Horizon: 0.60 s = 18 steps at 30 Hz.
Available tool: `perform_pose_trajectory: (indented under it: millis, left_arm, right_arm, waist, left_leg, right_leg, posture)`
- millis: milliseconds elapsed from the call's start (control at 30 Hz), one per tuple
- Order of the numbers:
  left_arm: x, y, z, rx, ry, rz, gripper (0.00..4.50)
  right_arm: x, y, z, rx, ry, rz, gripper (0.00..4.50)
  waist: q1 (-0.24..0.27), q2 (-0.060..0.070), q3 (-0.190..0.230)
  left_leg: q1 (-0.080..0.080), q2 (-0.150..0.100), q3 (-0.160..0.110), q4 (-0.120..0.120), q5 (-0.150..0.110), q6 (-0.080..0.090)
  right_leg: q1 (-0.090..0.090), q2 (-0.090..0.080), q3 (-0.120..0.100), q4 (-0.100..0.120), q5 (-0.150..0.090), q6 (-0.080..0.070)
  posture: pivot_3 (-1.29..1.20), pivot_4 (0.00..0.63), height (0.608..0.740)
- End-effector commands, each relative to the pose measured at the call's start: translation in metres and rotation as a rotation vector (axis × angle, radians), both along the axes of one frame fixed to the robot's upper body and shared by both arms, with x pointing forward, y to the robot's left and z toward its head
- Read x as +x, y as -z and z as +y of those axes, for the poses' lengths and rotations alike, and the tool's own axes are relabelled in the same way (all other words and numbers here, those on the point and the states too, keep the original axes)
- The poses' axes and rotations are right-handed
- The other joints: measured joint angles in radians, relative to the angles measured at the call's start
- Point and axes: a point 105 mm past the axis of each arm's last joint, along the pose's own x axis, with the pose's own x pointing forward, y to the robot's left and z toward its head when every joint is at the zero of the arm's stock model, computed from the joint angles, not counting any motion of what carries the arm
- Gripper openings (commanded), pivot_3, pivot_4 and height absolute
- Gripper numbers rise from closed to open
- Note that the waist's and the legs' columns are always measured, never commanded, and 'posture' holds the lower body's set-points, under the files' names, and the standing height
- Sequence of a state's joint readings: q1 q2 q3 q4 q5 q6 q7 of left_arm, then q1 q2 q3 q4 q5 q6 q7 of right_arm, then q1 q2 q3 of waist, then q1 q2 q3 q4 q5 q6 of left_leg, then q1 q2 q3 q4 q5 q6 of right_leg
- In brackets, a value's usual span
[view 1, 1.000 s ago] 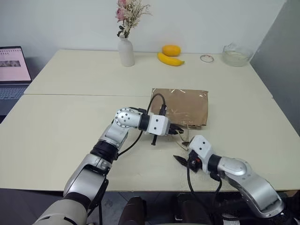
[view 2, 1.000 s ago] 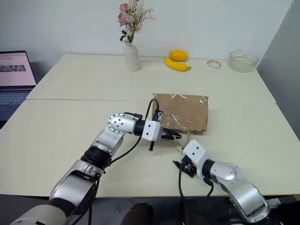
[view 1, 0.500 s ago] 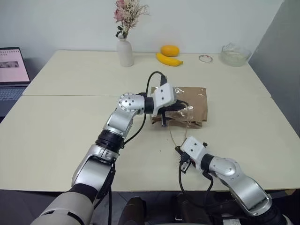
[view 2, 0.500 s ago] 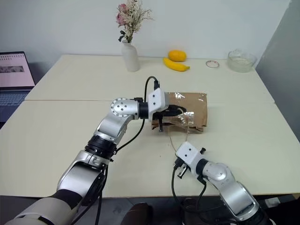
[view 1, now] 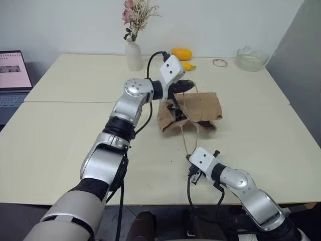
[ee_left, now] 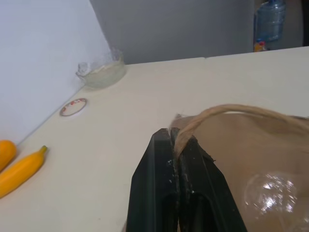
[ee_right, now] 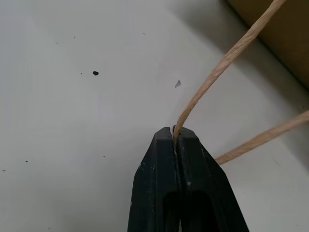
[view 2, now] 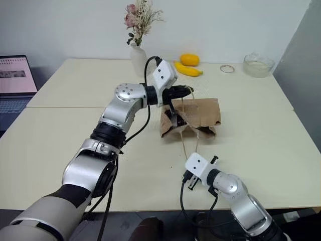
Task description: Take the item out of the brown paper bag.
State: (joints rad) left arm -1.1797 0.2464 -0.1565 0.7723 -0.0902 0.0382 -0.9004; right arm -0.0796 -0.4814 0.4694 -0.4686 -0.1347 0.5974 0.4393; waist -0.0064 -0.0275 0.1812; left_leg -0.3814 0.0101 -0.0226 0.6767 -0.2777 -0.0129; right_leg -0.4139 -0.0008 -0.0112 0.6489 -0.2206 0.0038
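The brown paper bag [view 1: 201,106] lies crumpled at mid-table, its near end raised off the top. My left gripper [view 1: 191,85] hovers above that end, shut on one pale cord handle [ee_left: 227,112], which arches out from between its fingertips [ee_left: 164,137]. Near the table's front edge my right gripper [view 1: 192,173] is shut on the other cord handle [ee_right: 218,71], which runs taut back toward the bag. The bag's mouth gapes dark between the two handles. The item is hidden.
At the back stand a white vase of dried flowers [view 1: 134,55], a banana [view 1: 188,66] with an orange fruit [view 1: 182,53], a small ring-shaped dish [view 1: 219,63] and a glass bowl [view 1: 252,58]. A laptop [view 1: 14,70] sits far left.
My left gripper has risen and moved toward the far side with its handle, pulling the bag's near end up. My right gripper has closed on the other handle and stayed low.
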Motion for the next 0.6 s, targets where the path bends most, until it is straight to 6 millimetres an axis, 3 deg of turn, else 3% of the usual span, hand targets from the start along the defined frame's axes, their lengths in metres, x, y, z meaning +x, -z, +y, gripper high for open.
perform_pose_trajectory:
  millis: [33, 300, 400, 500, 600]
  left_arm:
    - [0.006, -0.048, 0.007, -0.074, -0.048, -0.146, 0.0]
    - [0.014, -0.059, 0.014, -0.108, -0.087, -0.151, 0.0]
    - [0.011, -0.059, 0.011, -0.127, -0.048, -0.126, 0.0]
    - [0.0, -0.055, 0.006, -0.133, 0.04, -0.1, 0.0]
    - [-0.004, -0.053, 0.005, -0.124, 0.069, -0.09, 0.0]
  right_arm:
    - [-0.019, 0.042, -0.003, -0.066, -0.003, 0.171, 0.03]
    - [-0.019, 0.043, -0.004, -0.073, -0.005, 0.17, 0.03]
    - [-0.014, 0.036, -0.006, -0.074, 0.009, 0.125, 0.03]
    - [-0.007, 0.016, -0.003, -0.013, 0.018, 0.067, 0.03]
    - [-0.002, 0.002, -0.004, 0.027, 0.049, 0.032, 0.61]
  waist:
    - [-0.001, -0.001, -0.001]
    - [-0.001, -0.002, -0.003]
    - [-0.001, -0.002, -0.003]
    - [-0.001, -0.002, -0.003]
    - [-0.001, -0.002, -0.003]
  left_leg:
    - [0.0, 0.0, 0.0, 0.0, 0.0, 0.0]
    - [0.001, 0.0, 0.0, -0.001, 0.0, 0.0]
    - [0.001, 0.0, 0.0, -0.001, 0.0, 0.0]
    - [0.0, 0.0, 0.0, -0.001, 0.0, 0.0]
    - [0.0, 0.0, 0.0, -0.001, 0.0, 0.0]
  right_leg:
    - [0.0, 0.0, 0.0, 0.0, 0.0, 0.0]
    - [0.001, 0.0, 0.0, -0.001, 0.0, 0.0]
    - [0.001, 0.0, 0.0, -0.001, 0.0, 0.0]
    - [0.001, 0.0, 0.0, -0.001, 0.0, 0.0]
    - [0.0, 0.0, 0.0, -0.001, 0.0, 0.0]
  posture:
    - [0.0, 0.15, 0.74]
    - [0.0, 0.15, 0.74]
    - [0.0, 0.15, 0.74]
    - [0.0, 0.15, 0.74]
    - [0.0, 0.15, 0.74]
